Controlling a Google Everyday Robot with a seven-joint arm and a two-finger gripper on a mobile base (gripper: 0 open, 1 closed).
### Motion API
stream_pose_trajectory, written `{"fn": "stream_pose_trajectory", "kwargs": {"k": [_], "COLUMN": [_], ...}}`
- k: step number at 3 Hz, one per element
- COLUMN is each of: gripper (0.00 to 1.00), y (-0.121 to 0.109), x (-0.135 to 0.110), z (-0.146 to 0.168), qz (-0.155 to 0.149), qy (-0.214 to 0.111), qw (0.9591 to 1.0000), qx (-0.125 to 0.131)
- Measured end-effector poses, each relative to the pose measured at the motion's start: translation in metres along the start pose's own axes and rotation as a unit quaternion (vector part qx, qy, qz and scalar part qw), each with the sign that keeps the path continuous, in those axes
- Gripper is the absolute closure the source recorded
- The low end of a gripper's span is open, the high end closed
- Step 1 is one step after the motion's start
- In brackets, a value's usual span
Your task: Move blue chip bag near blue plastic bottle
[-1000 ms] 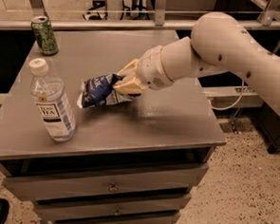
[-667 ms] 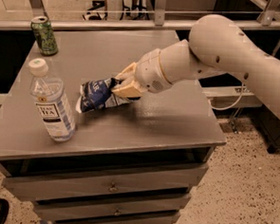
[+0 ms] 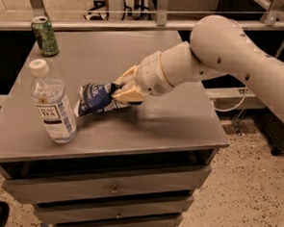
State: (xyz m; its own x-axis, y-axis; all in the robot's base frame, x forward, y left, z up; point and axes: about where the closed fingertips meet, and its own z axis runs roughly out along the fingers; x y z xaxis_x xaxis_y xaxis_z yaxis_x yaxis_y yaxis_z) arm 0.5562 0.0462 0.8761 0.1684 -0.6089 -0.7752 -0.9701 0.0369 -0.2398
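Observation:
The blue chip bag (image 3: 95, 98) is a crinkly dark-blue foil bag with white lettering, lying on the grey cabinet top (image 3: 175, 122). My gripper (image 3: 120, 91) reaches in from the right and is opening at the bag's right end. The blue plastic bottle (image 3: 52, 103) is clear with a white cap and a white label. It stands upright near the front left of the top, a short gap left of the bag.
A green can (image 3: 45, 36) stands at the back left corner. The cabinet has drawers (image 3: 113, 191) below its front edge. A metal rail (image 3: 114, 22) runs behind the top. My white arm (image 3: 232, 58) spans the right side.
The gripper and the bag have shifted slightly left, toward the bottle. The bottle and can have not moved.

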Motion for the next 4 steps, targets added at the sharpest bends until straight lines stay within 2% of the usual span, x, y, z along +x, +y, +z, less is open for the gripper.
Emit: {"fn": "stream_pose_trajectory", "kwargs": {"k": [1, 2, 3, 4], "gripper": [0.14, 0.0, 0.0, 0.0], "y": [-0.007, -0.022, -0.063, -0.11], "x": [-0.007, -0.018, -0.03, -0.03], "z": [-0.011, -0.034, -0.091, -0.145], "qz": [-0.011, -0.025, -0.033, -0.021], "qy": [0.005, 0.008, -0.002, -0.028], "qw": [0.9998, 0.9987, 0.9927, 0.9843], "qx": [0.013, 0.044, 0.116, 0.173]}}
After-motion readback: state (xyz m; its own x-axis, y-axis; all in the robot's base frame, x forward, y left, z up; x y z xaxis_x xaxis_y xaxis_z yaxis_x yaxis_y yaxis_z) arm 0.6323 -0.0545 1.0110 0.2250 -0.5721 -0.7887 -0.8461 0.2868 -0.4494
